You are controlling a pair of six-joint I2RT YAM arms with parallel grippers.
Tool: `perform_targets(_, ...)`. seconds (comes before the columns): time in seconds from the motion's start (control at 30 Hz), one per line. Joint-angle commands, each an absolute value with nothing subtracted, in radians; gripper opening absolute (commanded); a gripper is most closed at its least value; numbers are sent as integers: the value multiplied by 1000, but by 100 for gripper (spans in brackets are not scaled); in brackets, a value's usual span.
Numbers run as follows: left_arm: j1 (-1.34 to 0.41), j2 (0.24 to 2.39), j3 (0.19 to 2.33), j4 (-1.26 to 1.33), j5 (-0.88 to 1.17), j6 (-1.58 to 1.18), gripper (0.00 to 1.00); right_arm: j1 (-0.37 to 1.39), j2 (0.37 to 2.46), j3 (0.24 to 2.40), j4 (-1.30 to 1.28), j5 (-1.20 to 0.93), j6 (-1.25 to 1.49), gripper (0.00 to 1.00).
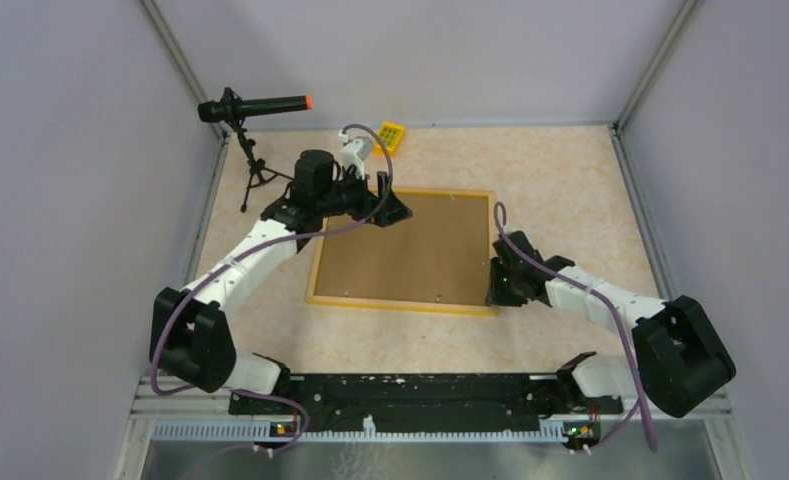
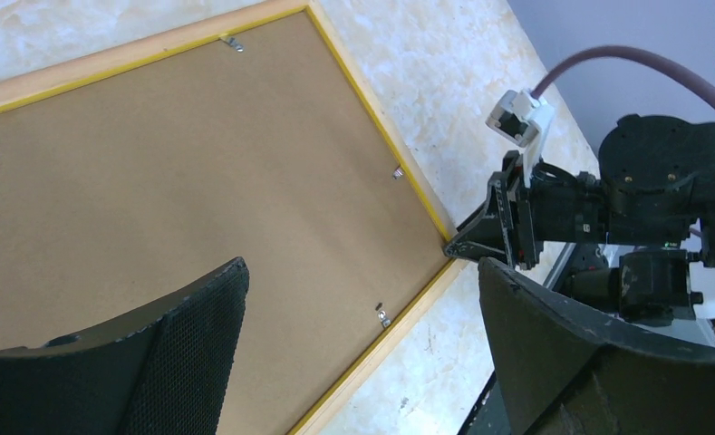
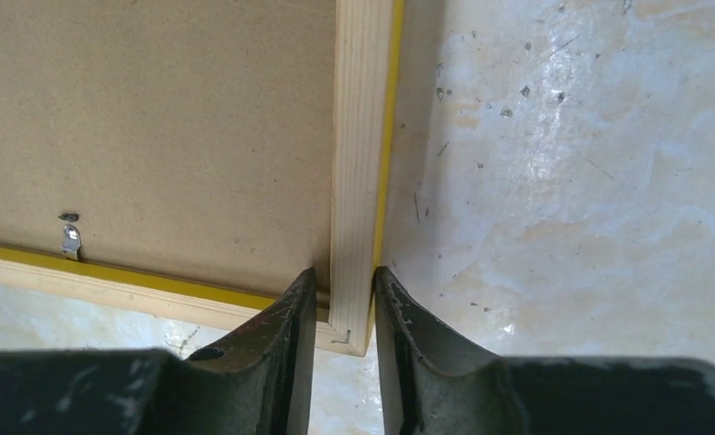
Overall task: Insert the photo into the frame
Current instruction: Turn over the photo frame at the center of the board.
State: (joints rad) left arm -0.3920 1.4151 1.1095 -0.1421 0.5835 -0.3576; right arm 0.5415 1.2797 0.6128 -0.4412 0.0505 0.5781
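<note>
Frame [image 1: 390, 302] flat mid-table, back up, brown backing board [image 1: 410, 250] in it | photo unseen | right gripper [image 3: 344, 276] pinching rail at 5 o'clock corner | left gripper [image 2: 362, 272] gaping over 11 o'clock edge | likely light, stiff, thin: hold rails

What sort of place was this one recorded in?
Likely a robotics lab test cell: plain walls on metal posts box in a marbled table, two robot arms are bolted at its near edge, and a tripod stands in a corner.

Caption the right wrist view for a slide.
The right end effector straddles a corner rail of the frame, brown backing board inside.
</note>
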Motion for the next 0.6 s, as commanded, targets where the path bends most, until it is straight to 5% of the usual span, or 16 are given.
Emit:
perform_targets(0.0, -442, 1355, 1093, -57, 580, -294, 99, 550, 1279, 564, -395, 78, 613, 23)
perform_targets(0.13, -512, 1308, 1058, -17, 553, -251, 99, 550, 1273, 560, -390, 62, 622, 0)
perform_targets(0.37, -682, 1127, 917, 184, 555, -120, 99, 550, 1154, 567, -446, 97, 680, 0)
perform_targets(0.57, -916, 1165, 930, 84, 493, 81, 99, 549, 1122, 616, -510, 43, 799, 0)
